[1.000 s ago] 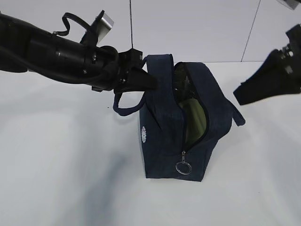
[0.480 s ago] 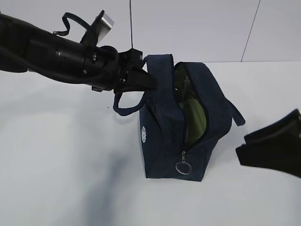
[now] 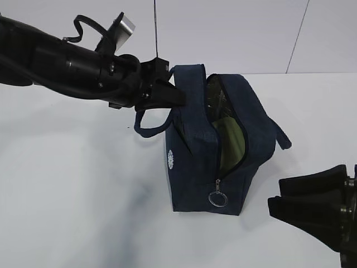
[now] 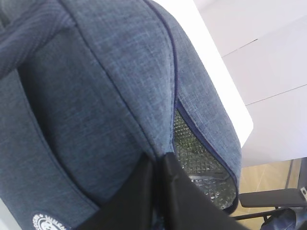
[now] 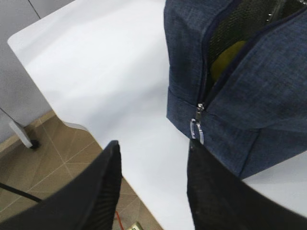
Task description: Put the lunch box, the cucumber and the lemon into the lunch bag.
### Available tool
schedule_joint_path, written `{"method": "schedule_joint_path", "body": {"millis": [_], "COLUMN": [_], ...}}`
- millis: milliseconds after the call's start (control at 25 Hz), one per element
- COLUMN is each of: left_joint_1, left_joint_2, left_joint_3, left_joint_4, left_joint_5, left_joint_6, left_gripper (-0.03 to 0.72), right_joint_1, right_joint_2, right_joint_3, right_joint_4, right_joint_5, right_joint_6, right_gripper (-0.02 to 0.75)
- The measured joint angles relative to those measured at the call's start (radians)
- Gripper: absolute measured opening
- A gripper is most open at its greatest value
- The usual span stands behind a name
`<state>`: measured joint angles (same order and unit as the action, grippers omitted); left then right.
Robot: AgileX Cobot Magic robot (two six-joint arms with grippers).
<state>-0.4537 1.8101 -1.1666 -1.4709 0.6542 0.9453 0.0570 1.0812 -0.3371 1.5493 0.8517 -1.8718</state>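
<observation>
Left fingers [image 3: 167,95] pinch the lunch bag [image 3: 192,162] rim; right fingers [image 5: 153,191] spread, empty

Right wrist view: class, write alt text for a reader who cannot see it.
The open right gripper hangs near the metal ring pull of the navy lunch bag, whose zipper gapes. Something yellow shows inside; the bag stands on a white table.

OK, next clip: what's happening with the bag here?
The left tool is clamped on the upper edge of the navy lunch bag, holding its mouth open. Something yellow, probably the lemon, shows inside. The right tool is open and empty, low beside the bag, near the zipper's ring pull. The zipper isn't closed yet.
</observation>
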Motion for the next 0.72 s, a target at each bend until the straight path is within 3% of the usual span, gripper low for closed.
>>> {"method": "schedule_joint_path", "body": {"millis": [320, 720], "left_joint_1": [0.000, 0.000], "left_joint_2": [0.000, 0.000], "left_joint_3": [0.000, 0.000], "left_joint_4": [0.000, 0.000], "left_joint_5": [-0.013, -0.016], "left_joint_6": [0.000, 0.000], "left_gripper": [0.005, 0.005], "right_joint_1": [0.000, 0.000], "right_joint_2": [0.159, 0.474], "right_joint_3": [0.031, 0.029], "right_joint_4": [0.208, 0.251], "right_joint_5": [-0.002, 0.243], "right_joint_6": [-0.304, -0.662], "right_gripper": [0.346, 0.346]}}
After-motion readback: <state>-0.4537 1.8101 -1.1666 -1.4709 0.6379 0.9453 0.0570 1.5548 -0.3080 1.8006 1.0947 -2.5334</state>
